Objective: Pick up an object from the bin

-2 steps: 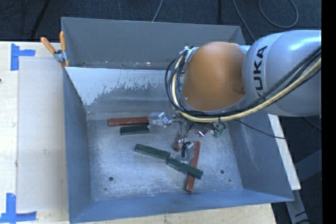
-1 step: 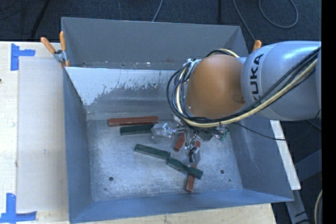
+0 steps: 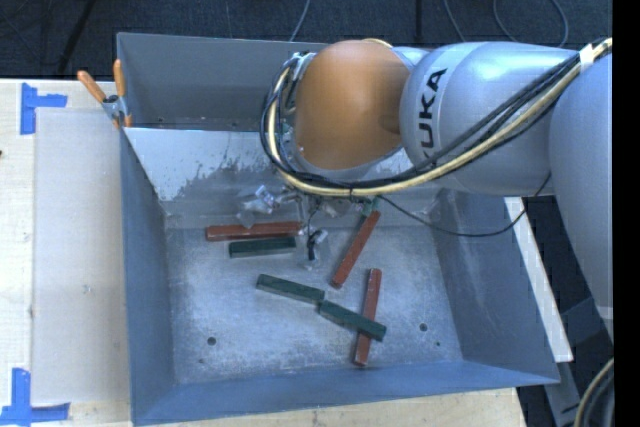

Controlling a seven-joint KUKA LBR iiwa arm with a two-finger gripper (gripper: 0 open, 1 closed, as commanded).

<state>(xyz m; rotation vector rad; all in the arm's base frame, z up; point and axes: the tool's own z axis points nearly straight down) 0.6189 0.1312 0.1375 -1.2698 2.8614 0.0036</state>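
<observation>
My gripper [image 3: 312, 237] hangs under the arm's orange cover, low over the back middle of the bin floor. Its tip is at the right ends of a brown flat stick [image 3: 248, 231] and a dark green stick [image 3: 260, 250], which lie side by side to its left. A second brown stick [image 3: 355, 250] lies slanted just to its right. I see nothing held in the gripper.
Toward the front lie a dark green stick [image 3: 289, 289], another dark green stick [image 3: 352, 317] and a brown stick [image 3: 367, 315] crossing it. The arm and its cables cover the bin's back right. The front left floor is bare.
</observation>
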